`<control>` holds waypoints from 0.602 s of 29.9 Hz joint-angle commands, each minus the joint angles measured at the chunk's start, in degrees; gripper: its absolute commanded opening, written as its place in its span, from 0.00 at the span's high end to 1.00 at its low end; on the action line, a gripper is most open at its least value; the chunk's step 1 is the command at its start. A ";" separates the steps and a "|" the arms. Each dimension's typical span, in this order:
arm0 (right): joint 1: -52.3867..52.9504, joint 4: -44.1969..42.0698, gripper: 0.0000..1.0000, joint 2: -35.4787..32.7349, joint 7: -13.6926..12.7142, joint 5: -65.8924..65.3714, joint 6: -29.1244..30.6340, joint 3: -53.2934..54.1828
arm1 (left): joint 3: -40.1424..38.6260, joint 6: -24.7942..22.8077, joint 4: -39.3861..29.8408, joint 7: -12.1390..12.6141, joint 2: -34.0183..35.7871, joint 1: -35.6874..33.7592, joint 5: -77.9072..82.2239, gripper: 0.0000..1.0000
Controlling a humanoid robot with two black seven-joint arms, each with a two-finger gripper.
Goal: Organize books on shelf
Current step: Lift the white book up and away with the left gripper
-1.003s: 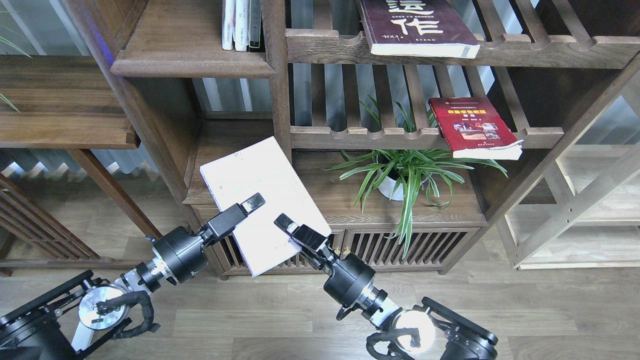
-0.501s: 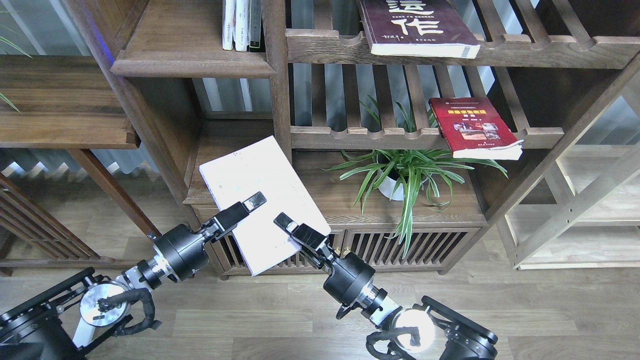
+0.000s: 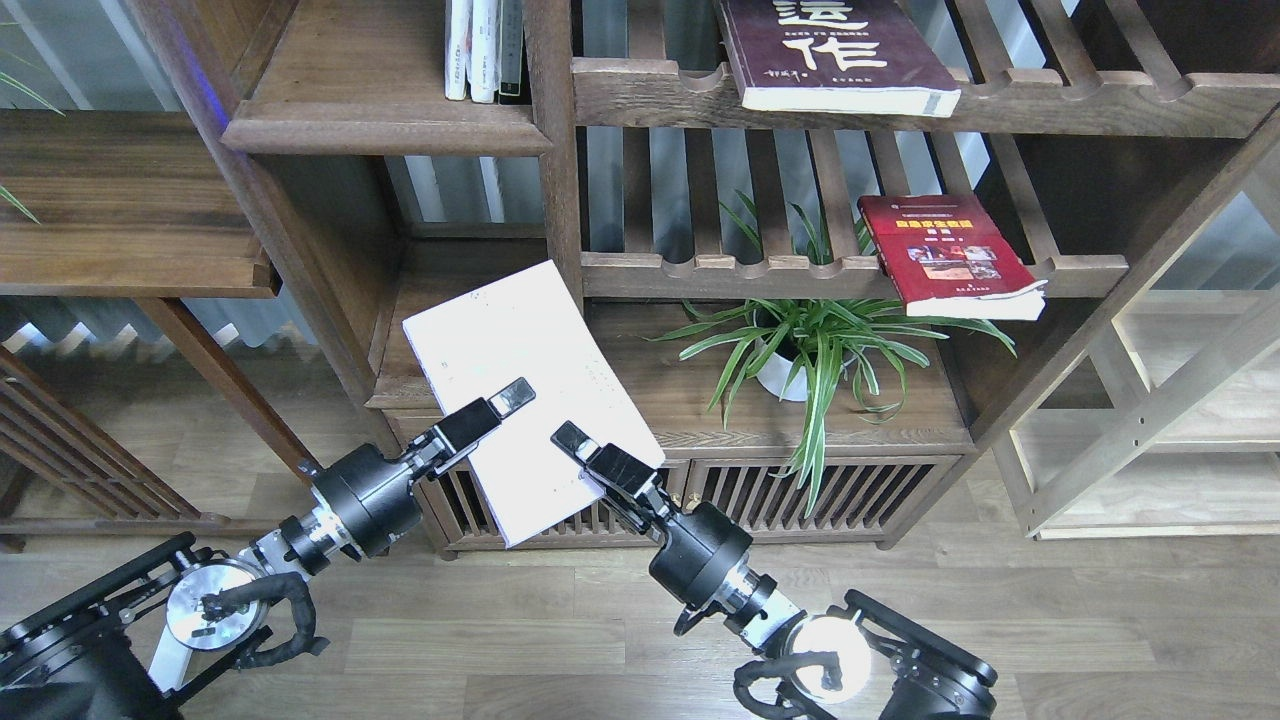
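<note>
Both claws grip the white book (image 3: 530, 395): left claw (image 3: 497, 406) pinches its near-left edge, right claw (image 3: 585, 455) its near-right corner. Since a second ago the book has crept toward 12 o'clock, nearer the solid shelf (image 3: 385, 135). At 2 o'clock, the red book (image 3: 945, 255) and maroon book (image 3: 835, 50) wait on slatted racks (image 3: 700, 275).

You are looking at what seems a home study or reading room: a walnut bookcase (image 3: 560, 150) is holding a few books (image 3: 485, 50), a potted spider plant (image 3: 810, 345) is sitting on its lower board, and wood-plank flooring (image 3: 560, 640) is running underneath.
</note>
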 commanded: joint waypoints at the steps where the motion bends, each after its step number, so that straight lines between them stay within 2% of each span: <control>1: 0.52 0.00 0.61 0.01 0.01 0.00 0.00 0.00 | 0.04 0.00 0.00 0.03 0.07 0.00 0.01 0.96; 4: 1.49 0.00 0.32 0.01 0.01 0.00 0.00 0.35 | 0.13 0.00 0.00 0.12 0.16 0.00 0.01 0.96; 7: 2.36 0.00 0.19 0.01 0.01 0.00 0.00 0.96 | 0.22 0.00 0.00 0.12 0.33 0.00 0.01 0.95; 11: 2.89 0.00 0.09 0.01 0.01 -0.09 0.00 0.96 | -0.22 0.00 -0.09 0.21 0.60 -0.08 0.01 0.95; 18: 3.16 -1.32 0.03 0.01 -0.17 -0.26 0.00 4.12 | -1.54 0.00 -1.32 0.21 2.79 -0.61 0.09 0.95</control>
